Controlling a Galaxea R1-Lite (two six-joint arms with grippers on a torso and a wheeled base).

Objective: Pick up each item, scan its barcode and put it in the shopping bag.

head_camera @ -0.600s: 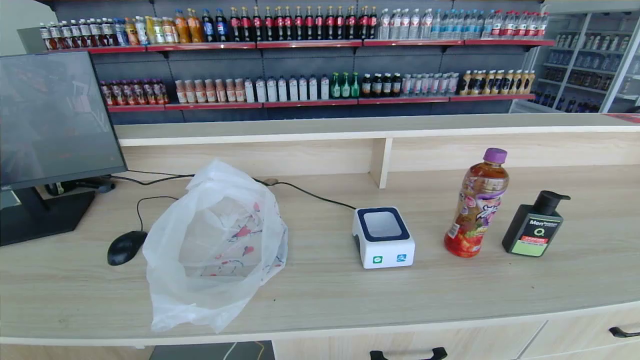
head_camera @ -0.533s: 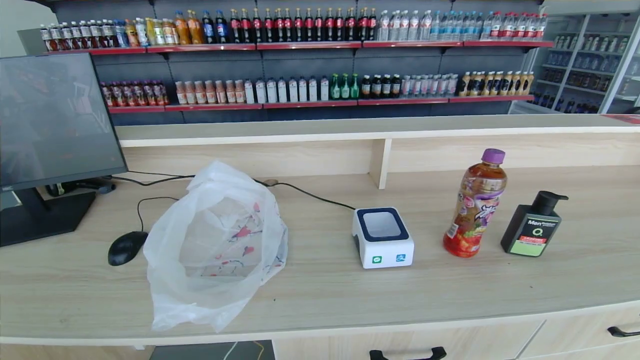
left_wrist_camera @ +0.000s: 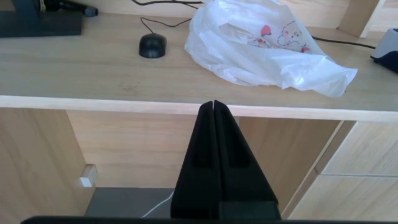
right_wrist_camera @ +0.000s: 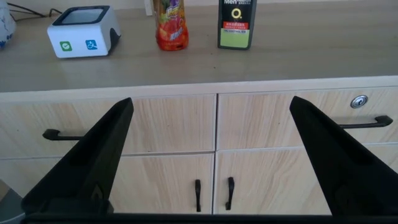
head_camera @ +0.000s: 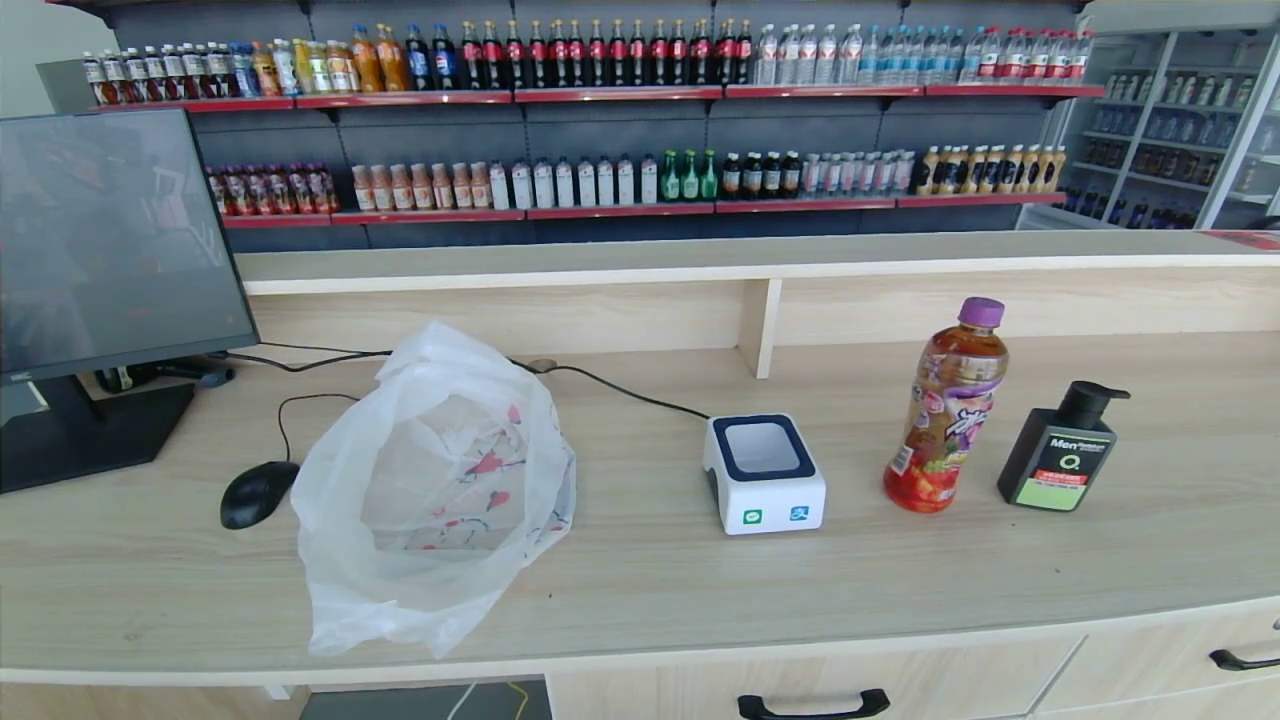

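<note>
A light wooden table (head_camera: 640, 580) runs across the lower half of the head view. Left of centre on it lies a translucent white plastic shopping bag (head_camera: 430, 490) with small red prints, slumped and crumpled, its mouth towards the frame's lower edge. Just left of the bag sits a black computer mouse (head_camera: 258, 493), and a dark flat monitor (head_camera: 110, 240) on a black stand fills the left edge.

At the centre, right of the bag and apart from it, stands a white box-shaped barcode scanner (head_camera: 765, 490) with a dark blue frame around its top window; a thin black cable (head_camera: 620, 390) runs from behind it to the bag. Further right, an orange-red drink bottle with a purple cap (head_camera: 945, 420) stands upright, and beside it, not touching, stands a dark pump bottle with a green label (head_camera: 1058, 455), in the centre right of the frame. Both items rest on the table, outside the bag.

Along the top of the frame, red-edged shelves (head_camera: 620, 95) carry rows of drink bottles.

The left pincer (left_wrist_camera: 213, 104) has its two black fingers pressed flat together with nothing between them, in front of the table's front edge near the bag. The right pincer (right_wrist_camera: 210, 102) is spread wide and holds nothing; it faces wooden cabinet doors (right_wrist_camera: 214, 155) below the scanner and the two bottles.
</note>
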